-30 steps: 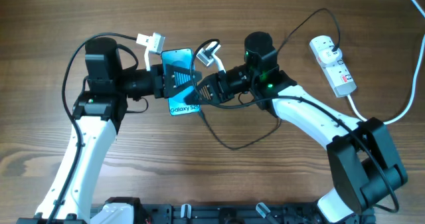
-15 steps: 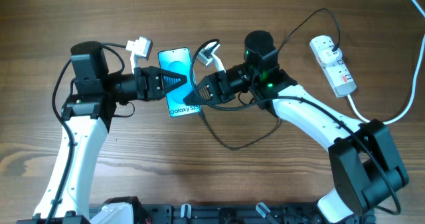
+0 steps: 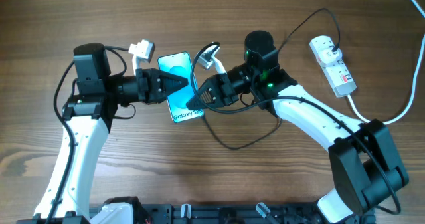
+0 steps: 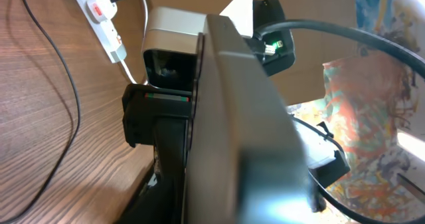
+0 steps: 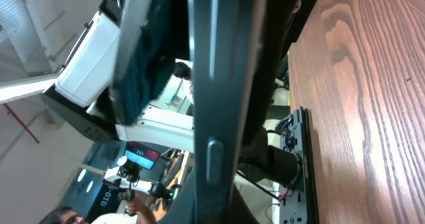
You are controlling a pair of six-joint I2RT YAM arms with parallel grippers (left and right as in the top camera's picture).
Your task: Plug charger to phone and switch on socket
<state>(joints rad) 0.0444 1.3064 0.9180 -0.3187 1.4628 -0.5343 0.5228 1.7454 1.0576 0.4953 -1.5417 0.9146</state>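
The phone (image 3: 182,71), with a teal screen and black text at its near end, is held tilted above the table between both arms. My left gripper (image 3: 174,84) is closing on its left edge. My right gripper (image 3: 198,102) is shut on its lower right edge. The phone's grey edge fills the left wrist view (image 4: 246,117) and the right wrist view (image 5: 219,84). The white socket (image 3: 334,66) lies at the far right with the charger's plug (image 3: 334,50) in it. The black charger cable (image 3: 232,144) loops under the right arm. Its connector tip is hidden.
A thick white cord (image 3: 392,117) runs from the socket to the right table edge. The socket also shows at the top left of the left wrist view (image 4: 99,11). Bare wooden table (image 3: 199,177) lies in front of the arms.
My left gripper drew back to the left off the phone, then came in again onto its left edge. The phone shifted slightly down and right. The right arm barely moved.
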